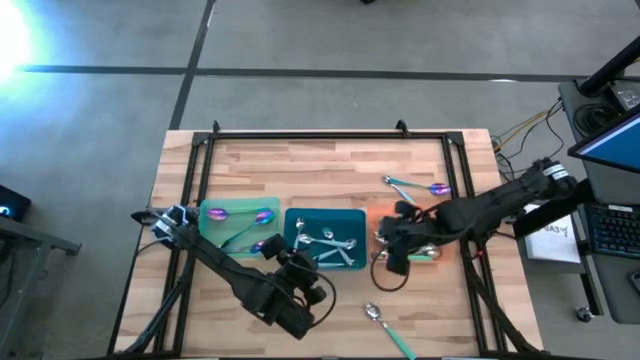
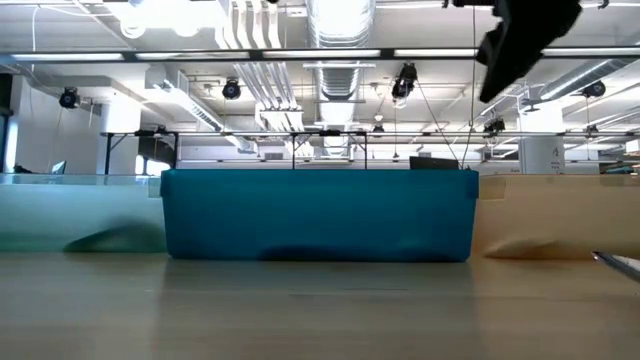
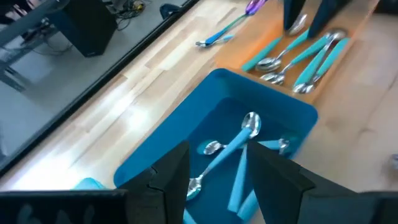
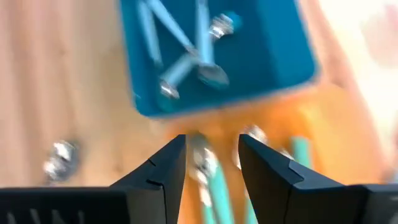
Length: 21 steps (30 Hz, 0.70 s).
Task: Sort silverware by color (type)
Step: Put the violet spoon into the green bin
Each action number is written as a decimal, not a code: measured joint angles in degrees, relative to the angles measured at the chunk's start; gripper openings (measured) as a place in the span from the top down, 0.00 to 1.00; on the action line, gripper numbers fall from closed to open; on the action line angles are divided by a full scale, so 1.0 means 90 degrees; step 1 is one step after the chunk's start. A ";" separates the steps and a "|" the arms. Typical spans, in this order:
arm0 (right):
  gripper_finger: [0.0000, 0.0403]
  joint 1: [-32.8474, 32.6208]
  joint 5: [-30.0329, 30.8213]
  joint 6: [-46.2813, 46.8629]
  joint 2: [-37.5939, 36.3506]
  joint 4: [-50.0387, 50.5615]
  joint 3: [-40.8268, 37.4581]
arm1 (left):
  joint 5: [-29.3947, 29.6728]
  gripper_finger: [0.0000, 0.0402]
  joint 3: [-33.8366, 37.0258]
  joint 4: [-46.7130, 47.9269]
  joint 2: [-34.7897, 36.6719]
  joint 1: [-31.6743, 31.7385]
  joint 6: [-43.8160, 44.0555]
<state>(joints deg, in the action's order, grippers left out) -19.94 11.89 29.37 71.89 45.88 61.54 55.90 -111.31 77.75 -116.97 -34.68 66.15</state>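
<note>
Spoons mostly sorted: purple ones in green tray (image 1: 232,214), light-blue-handled in teal tray (image 1: 300,222), teal-handled in orange tray (image 3: 245,53). Three loose on table (image 1: 300,160). Right gripper (image 4: 211,163) open, empty, above orange tray; left gripper (image 3: 219,175) open, empty, over teal tray.

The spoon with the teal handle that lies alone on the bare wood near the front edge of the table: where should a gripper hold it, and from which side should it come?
Probably at mid-handle, from straight above. The teal-handled spoon lies flat on the table, alone, its slim handle running diagonally. Open fingers could straddle the handle crosswise; the rounded bowl would likely slip.
</note>
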 joint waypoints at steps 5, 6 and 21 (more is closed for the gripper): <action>0.66 0.0445 0.0710 0.0123 -0.0329 0.0967 0.0000 | -0.0017 0.65 0.0153 -0.0004 0.0000 0.0307 -0.0508; 0.66 0.0600 0.0874 0.0124 -0.0348 0.1100 0.0000 | -0.0018 0.65 0.0198 -0.0003 0.0000 0.0380 -0.0599; 0.66 0.3378 0.1534 -0.0840 0.0039 0.1294 -0.0247 | -0.0527 0.65 0.1350 0.0457 0.0199 0.1588 -0.1600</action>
<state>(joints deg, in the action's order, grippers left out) 10.47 25.69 21.81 72.24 57.53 59.32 51.15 -99.16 81.87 -115.18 -20.39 51.75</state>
